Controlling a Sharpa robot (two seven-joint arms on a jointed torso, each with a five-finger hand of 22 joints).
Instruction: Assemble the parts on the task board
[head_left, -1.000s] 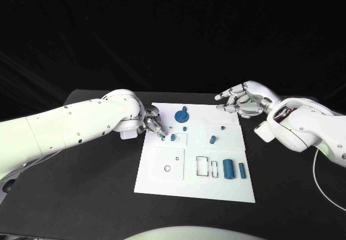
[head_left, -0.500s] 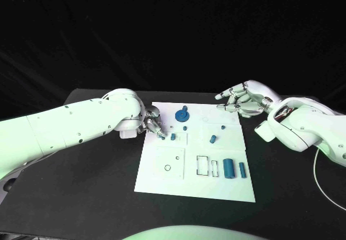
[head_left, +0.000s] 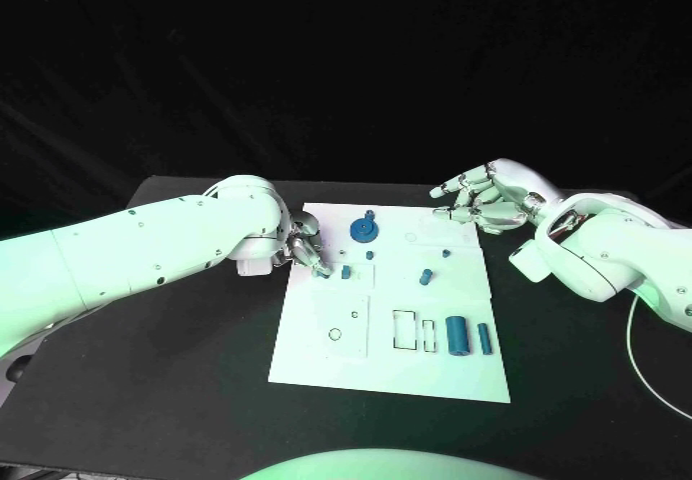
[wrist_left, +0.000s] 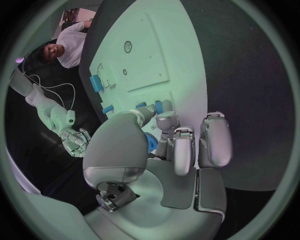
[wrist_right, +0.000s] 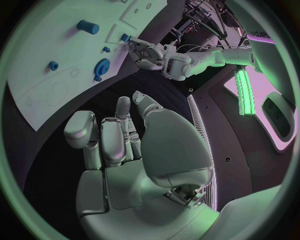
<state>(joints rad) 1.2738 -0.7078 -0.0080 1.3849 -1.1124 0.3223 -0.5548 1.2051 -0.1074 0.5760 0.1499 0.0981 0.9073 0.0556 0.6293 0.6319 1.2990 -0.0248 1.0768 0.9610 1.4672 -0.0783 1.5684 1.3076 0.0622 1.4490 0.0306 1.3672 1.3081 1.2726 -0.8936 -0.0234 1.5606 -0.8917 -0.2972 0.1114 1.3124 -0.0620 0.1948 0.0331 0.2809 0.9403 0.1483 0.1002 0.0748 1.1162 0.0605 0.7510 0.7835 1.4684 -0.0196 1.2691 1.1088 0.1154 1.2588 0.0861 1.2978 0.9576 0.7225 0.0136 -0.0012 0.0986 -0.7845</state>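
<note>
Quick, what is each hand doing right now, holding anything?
Left hand: fingers down at a small blue part on the task board; a grip cannot be told.
Right hand: open, holding nothing, off the board's far corner.

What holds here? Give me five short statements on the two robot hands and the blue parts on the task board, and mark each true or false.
1. The left robot hand is at the left edge of the task board, its fingers down by a small blue part. True.
2. The right robot hand grips the blue gear. False: the blue gear lies on the board's far part, apart from that hand, which holds nothing.
3. The large blue cylinder lies near the board's right edge, in its near half. True.
4. The right robot hand rests flat in the middle of the board. False: it hangs by the board's far right corner.
5. The board lies on a wooden table. False: the table is black.
</note>
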